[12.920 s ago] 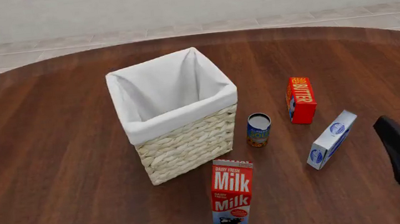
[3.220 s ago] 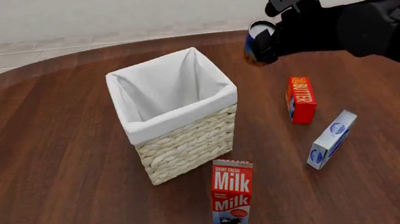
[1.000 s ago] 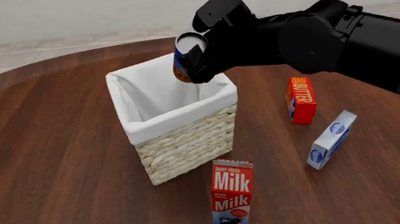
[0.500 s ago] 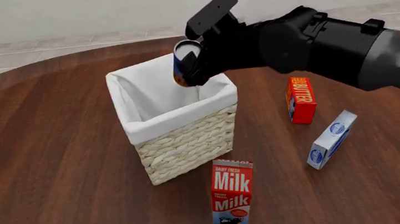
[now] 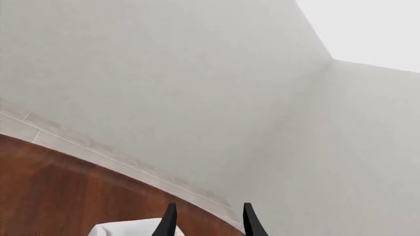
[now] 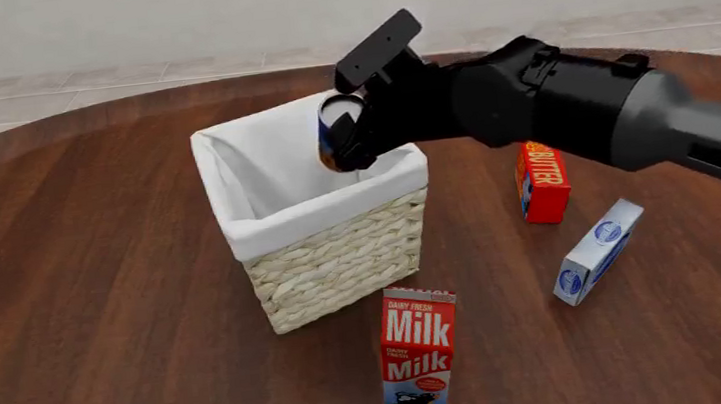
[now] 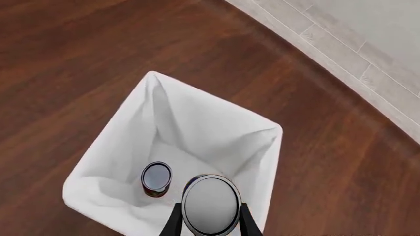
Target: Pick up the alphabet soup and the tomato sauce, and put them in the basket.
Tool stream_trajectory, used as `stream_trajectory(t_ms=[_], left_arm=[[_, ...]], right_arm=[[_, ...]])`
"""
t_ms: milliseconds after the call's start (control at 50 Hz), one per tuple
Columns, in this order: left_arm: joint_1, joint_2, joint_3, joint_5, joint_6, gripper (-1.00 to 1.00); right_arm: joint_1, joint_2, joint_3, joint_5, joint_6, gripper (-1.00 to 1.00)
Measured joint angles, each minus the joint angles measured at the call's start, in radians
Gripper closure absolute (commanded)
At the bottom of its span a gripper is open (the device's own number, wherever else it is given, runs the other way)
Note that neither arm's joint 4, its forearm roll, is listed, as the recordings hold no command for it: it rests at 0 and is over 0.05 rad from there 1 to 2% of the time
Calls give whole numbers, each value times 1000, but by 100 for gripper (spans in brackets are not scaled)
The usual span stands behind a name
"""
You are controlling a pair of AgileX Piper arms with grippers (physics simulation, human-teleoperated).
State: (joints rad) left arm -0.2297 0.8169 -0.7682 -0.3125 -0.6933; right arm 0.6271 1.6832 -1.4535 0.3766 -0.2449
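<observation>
"Milk" on milk carton (image 6: pixel 419 351), "BUTTER" on red box (image 6: pixel 543 181), "PiPER" on right arm (image 6: pixel 620 119)

Even, bright simulator light, sharp throughout.

The wooden table (image 6: pixel 101 290) carries only soft, faint shadows beside the basket (image 6: pixel 326 256) and the milk carton (image 6: pixel 420 352). No glare, blur or edge distortion shows; the wall (image 5: pixel 196 98) in the left wrist view is flat pale grey.

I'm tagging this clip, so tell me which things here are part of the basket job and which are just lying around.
Part of the job:
- alphabet soup, held in the right gripper over the basket
- tomato sauce, already inside the basket
- basket

Just lying about:
- milk carton
- butter box
- white and blue box
</observation>
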Motion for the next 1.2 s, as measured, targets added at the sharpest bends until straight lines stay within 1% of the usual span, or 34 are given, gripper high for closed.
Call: stream_trajectory(t_ms=[500,520,760,1200], left_arm=[[14,12,10,-13,-8,-100],[14,12,11,-14,-8,-100],[19,12,13,-15,-9,-100],[15,12,2,-8,-4,-100]], right_arm=[[-6,26,32,-28,7,100],[-7,28,31,-28,7,-100],[-23,46,-2,-25,22,-100],[-36,53,-57,-7,26,-100]])
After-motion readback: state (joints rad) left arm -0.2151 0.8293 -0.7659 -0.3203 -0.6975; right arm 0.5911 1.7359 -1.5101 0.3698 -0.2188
